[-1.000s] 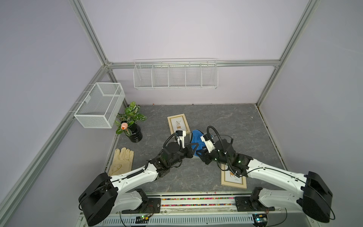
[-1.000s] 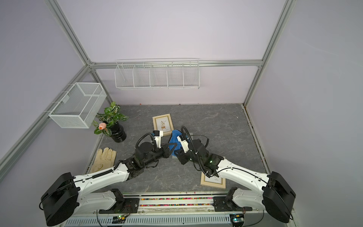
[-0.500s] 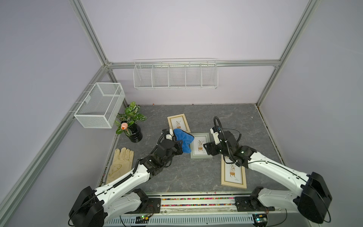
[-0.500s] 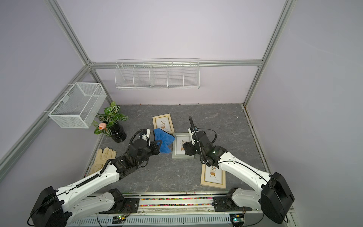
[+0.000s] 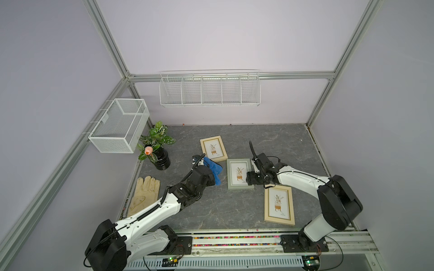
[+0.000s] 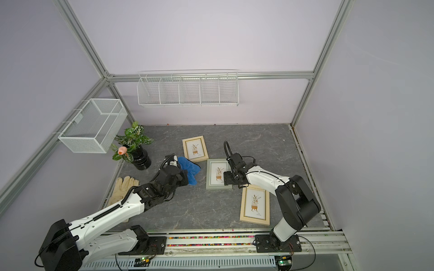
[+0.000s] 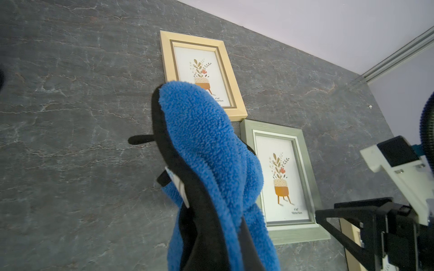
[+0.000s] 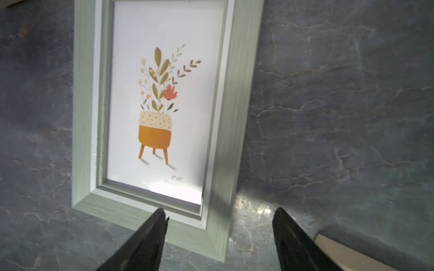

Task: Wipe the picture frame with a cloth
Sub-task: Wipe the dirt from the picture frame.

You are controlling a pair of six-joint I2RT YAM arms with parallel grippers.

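Showing a grey stone-look table (image 5: 270, 140) from above, with 3 picture frames lying flat. The left gripper (image 5: 209, 176) is pinched tight on the blue cloth (image 5: 213, 167), which hangs bunched above the table, just left of the sage-green frame (image 5: 239, 173) in the middle. The right gripper (image 8: 219, 218) has its 2 fingers (image 8: 150, 239) spread wide at that frame's near right corner, gripping nothing; whether they touch it cannot be told. A pale wood frame (image 5: 213, 148) lies farther back, another pale wood frame (image 5: 279, 205) nearer the robot. A beige glove (image 5: 144, 193) and potted plant (image 5: 156, 150) sit far left.
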